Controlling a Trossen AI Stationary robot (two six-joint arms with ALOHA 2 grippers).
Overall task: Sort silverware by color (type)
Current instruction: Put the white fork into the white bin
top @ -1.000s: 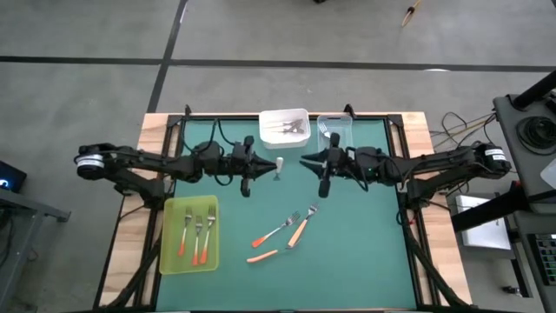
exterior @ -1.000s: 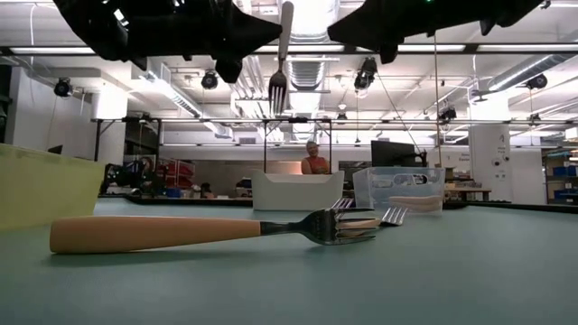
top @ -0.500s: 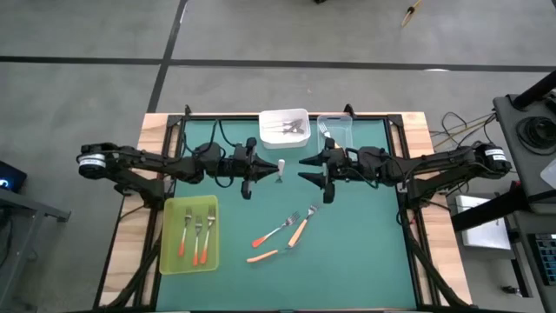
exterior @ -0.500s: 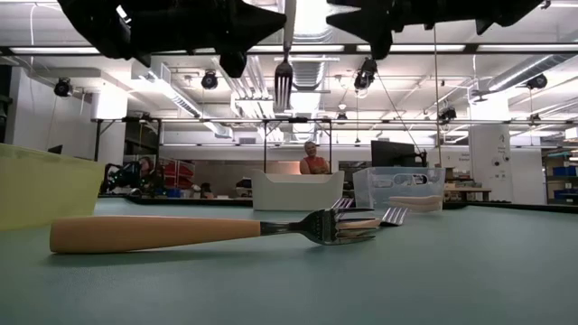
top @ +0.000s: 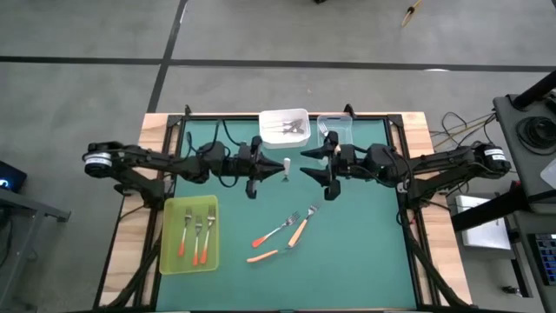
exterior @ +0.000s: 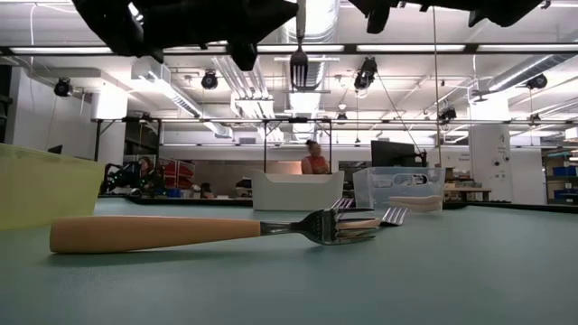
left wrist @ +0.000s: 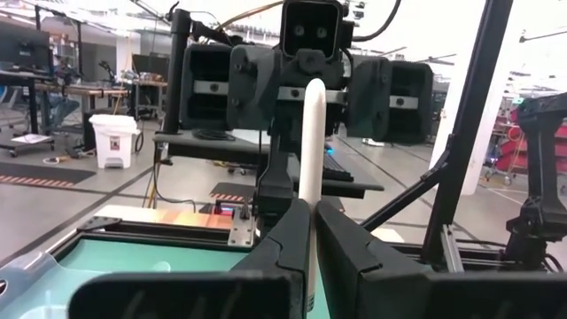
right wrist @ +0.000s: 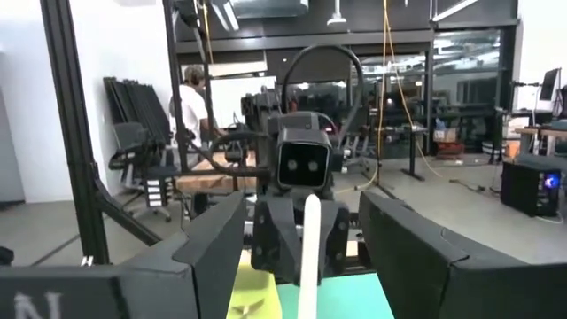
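My left gripper (top: 276,166) hovers over the table's middle, shut on a white-handled fork (top: 285,165). The fork stands upright, and its silver tines (exterior: 299,65) point down in the low view. My right gripper (top: 304,165) faces it from the table's right. It is open, its fingers (right wrist: 217,235) wide apart and short of the fork. Three forks lie flat on the green mat: a red-orange one (top: 276,232), a light orange one (top: 298,228) and another light orange one (top: 261,256). My left gripper pinches the fork's white handle (left wrist: 309,190) between its two fingers, below the handle's free end. The fingers come level from the table's left and lie across the handle. The fork stands upright, handle up and tines down, well clear of the mat.
A yellow-green tray (top: 169,252) at the near left holds three red-orange forks. A white tray (top: 271,117) and a clear tray (top: 345,122) at the far edge hold more forks. Bare mat lies near right.
My right gripper has opened wide and tipped its fingers upward. My left gripper has carried the white fork a little up and toward the table's right, keeping it upright.
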